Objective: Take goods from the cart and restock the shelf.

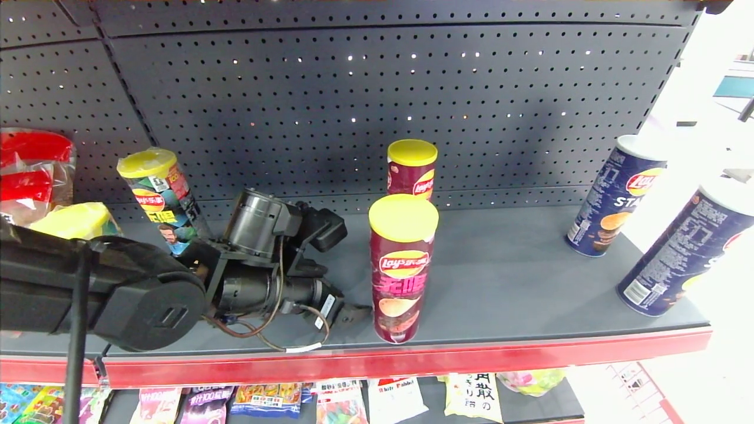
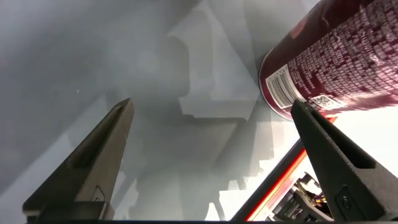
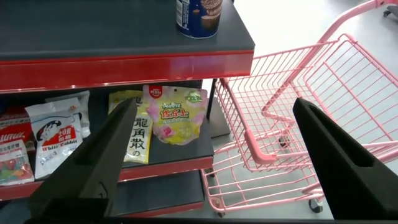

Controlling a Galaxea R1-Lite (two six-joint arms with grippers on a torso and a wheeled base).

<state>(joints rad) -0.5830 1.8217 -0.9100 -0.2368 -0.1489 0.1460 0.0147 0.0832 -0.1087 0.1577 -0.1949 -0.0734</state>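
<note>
The maroon chip can (image 1: pixel 402 268) stood upright at the front edge of the shelf (image 1: pixel 500 277), just below the middle of the head view, lid up and label facing out, as stock should face a shopper. The left gripper (image 1: pixel 351 312) lay low over the shelf board just beside the can's base, toward the frame's left. Its fingers were spread wide with nothing between them, and the can stood outside the gap, so I judged it placed, not gripped. A second maroon can (image 1: pixel 412 168) stood behind it, near the pegboard (image 1: pixel 377 88). The right gripper (image 3: pixel 214 155), also wide open and empty, hung near the pink cart (image 3: pixel 298 124), probably positioned to fetch the next item.
</note>
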